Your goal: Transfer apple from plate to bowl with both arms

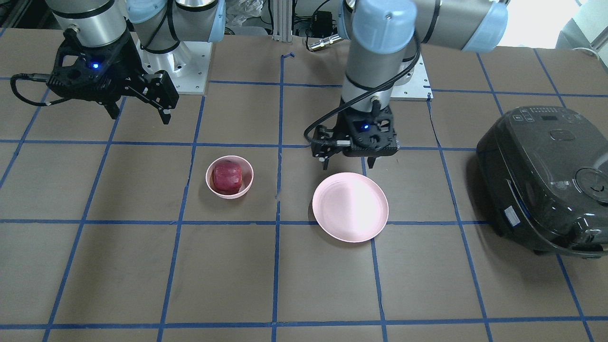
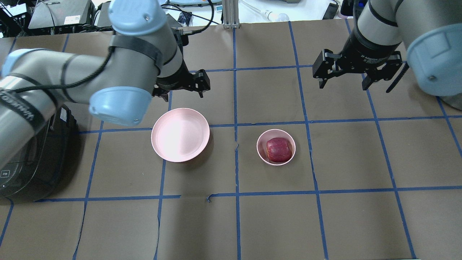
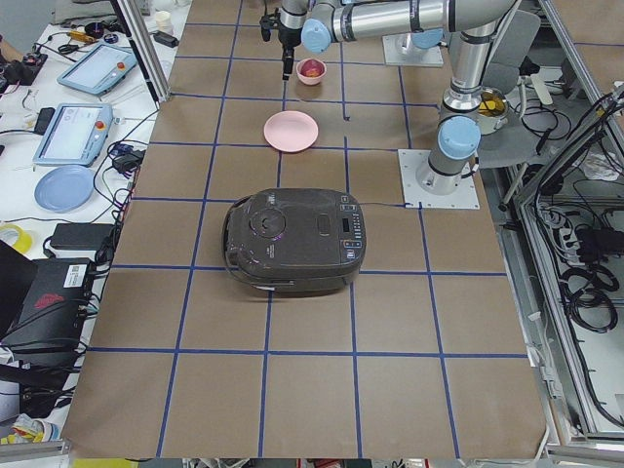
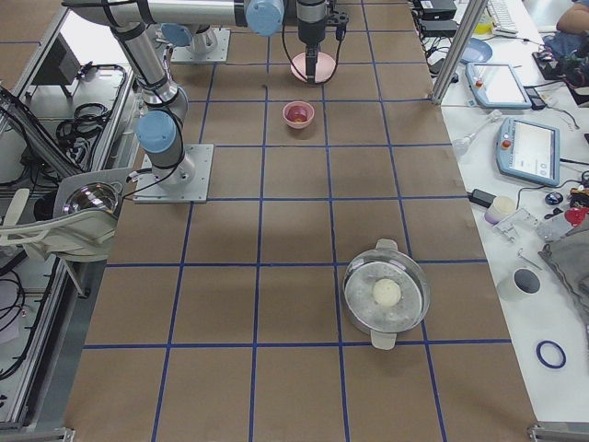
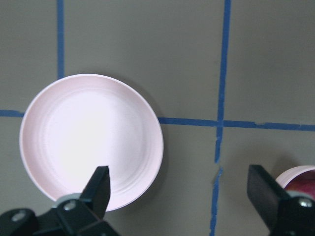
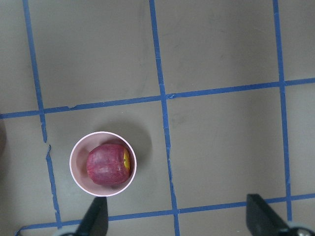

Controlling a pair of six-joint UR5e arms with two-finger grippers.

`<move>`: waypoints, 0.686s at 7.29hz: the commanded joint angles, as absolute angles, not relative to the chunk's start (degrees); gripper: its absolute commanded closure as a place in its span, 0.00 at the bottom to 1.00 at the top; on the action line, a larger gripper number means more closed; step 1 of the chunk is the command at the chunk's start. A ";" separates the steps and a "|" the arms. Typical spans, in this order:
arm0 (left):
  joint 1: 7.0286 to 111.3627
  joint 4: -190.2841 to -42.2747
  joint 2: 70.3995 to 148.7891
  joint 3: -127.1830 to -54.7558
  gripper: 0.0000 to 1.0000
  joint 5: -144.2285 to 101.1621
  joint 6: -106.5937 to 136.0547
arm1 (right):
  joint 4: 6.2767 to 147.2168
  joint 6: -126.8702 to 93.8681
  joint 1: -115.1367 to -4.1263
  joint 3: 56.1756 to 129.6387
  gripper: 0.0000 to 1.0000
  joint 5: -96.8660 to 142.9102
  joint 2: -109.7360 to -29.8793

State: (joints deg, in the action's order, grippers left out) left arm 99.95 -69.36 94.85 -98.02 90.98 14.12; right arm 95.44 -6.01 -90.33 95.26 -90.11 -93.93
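two pink vessels sit on the table (image 2: 346,216), which is covered in brown paper with a blue tape (image 2: 238,224) grid. apple (image 2: 278,149) sits inside the bowl (image 2: 261,146), yellow patch visible in the right wrist view. plate (image 2: 180,134) is bare, well apart from the bowl, one grid line between them. left gripper (image 1: 347,164) hangs raised above the plate area, fingers spread, holding nothing. right gripper (image 2: 342,86) is up high, away from the bowl, fingers also wide apart and holding nothing. dark rice cooker (image 1: 541,180) stands at the robot's left end of the table, and a glass-lidded pot (image 4: 386,295) at the right end. side benches hold a teach pendant (image 4: 529,152), cables and a blue dish (image 3: 63,187).
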 commanded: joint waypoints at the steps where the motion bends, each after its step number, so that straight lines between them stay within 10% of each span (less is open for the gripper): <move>1: 90.84 -80.64 88.87 -91.80 0.00 90.88 7.13 | 95.45 -5.28 -90.62 95.19 0.00 -89.65 -94.04; 5: 88.15 -88.15 89.29 -87.18 0.00 91.23 4.13 | 95.54 -5.36 -90.44 95.36 0.00 -90.79 -93.96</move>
State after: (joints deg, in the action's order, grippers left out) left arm 87.59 -87.36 88.66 -86.97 90.99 4.31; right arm 95.55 -5.34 -90.47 95.28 -90.41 -93.98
